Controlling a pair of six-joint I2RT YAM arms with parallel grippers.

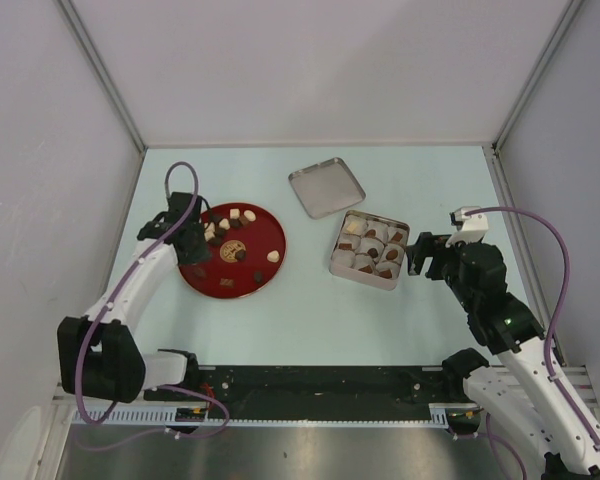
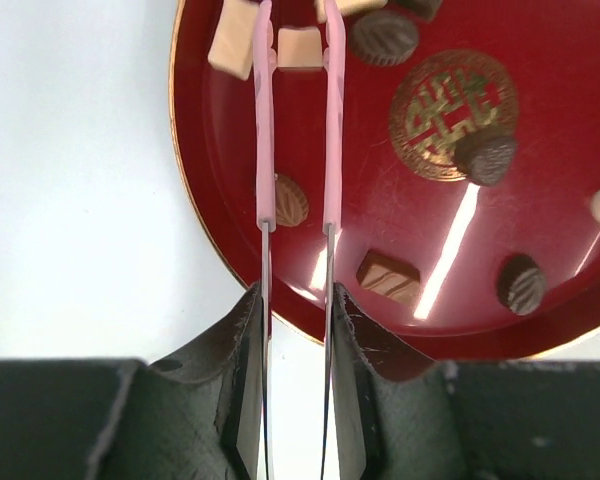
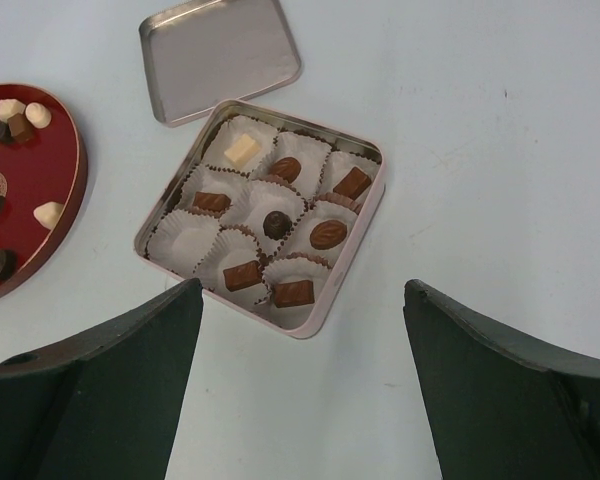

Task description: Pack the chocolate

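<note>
Left arm [image 1: 130, 290] stretched up the left of the frame, left gripper [image 1: 193, 238] pointing down, thin pink-sleeved fingers [image 2: 264, 120] parallel and narrowly apart, right arm [image 1: 500, 320] bent inward at right of centre, right gripper [image 1: 421, 254] spread wide.

Glossy red plate [image 2: 570, 120], gold-rimmed, with a gold emblem [image 2: 452, 113], bearing dark-brown chocolates [image 2: 485, 157], cream-white ones [image 2: 300, 47] and one piece [image 2: 388, 277] striped brown and tan. Crinkled white cups [image 3: 188, 240] line the silver tin [image 3: 223, 297]; the lid [image 3: 220, 55] is plain silver. Table [image 3: 480, 150] pale blue-green; left fingers [image 2: 264, 120] pink.
</note>
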